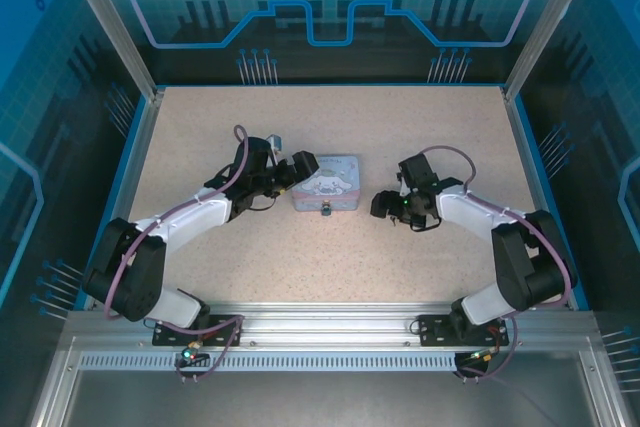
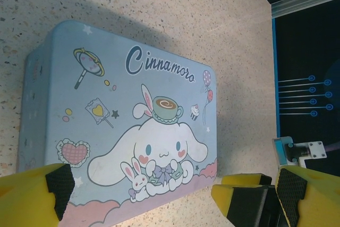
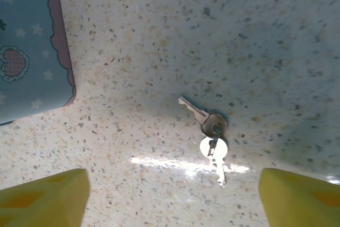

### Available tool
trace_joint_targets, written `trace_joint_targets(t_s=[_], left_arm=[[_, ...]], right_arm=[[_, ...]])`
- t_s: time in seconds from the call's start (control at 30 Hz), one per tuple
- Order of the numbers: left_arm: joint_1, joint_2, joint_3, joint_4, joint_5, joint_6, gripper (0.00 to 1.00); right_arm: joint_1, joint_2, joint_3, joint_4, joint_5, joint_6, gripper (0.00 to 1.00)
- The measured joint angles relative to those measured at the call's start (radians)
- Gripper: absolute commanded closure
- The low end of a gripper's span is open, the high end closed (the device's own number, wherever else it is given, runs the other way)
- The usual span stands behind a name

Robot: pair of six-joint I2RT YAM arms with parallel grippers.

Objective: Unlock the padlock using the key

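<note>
My R pincer (image 3: 172, 198) is wide open w/ nothing in it, right over the keys (image 3: 211, 131) lying on the table (image 3: 265, 35). My L pincer (image 2: 159, 198) is wide open too, empty, over the blue tin (image 2: 122, 115). The little lock (image 1: 325, 211) is at the tin's near edge.

A pair of keys (image 3: 213, 127) lies flat on the speckled table (image 3: 255, 41), joined at their heads. The duller one points up and left from the joint. The brighter one points down, its tip in a streak of glare. The right gripper (image 3: 171, 198) hangs over them, jaws spread wide, with one yellow fingertip (image 3: 45, 195) lower left of the keys and the other lower right, neither touching them. A tin (image 3: 26, 41) corner, blue with stars and a heart, sits up and left of the keys, well apart.
</note>
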Motion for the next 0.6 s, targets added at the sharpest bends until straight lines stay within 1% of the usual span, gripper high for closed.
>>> trace_joint_targets(t_s=[0.2, 0.3, 0.37, 0.43, 0.53, 0.6], left_arm=[[0.000, 0.000, 0.000, 0.000, 0.003, -0.010, 0.01], [0.000, 0.000, 0.000, 0.000, 0.003, -0.010, 0.01], [0.000, 0.000, 0.000, 0.000, 0.003, -0.010, 0.01], [0.000, 0.000, 0.000, 0.000, 0.003, -0.010, 0.01], [0.000, 0.000, 0.000, 0.000, 0.003, -0.010, 0.01], [0.000, 0.000, 0.000, 0.000, 0.003, -0.010, 0.01]], right_arm=[[0.033, 0.090, 0.086, -0.063, 0.090, -0.039, 0.38], [0.045, 0.141, 0.111, -0.077, 0.116, -0.047, 0.40], [0.055, 0.167, 0.122, -0.086, 0.132, -0.050, 0.44], [0.064, 0.190, 0.132, -0.093, 0.151, -0.055, 0.45], [0.075, 0.196, 0.139, -0.101, 0.172, -0.058, 0.52], [0.078, 0.199, 0.139, -0.104, 0.187, -0.062, 0.53]])
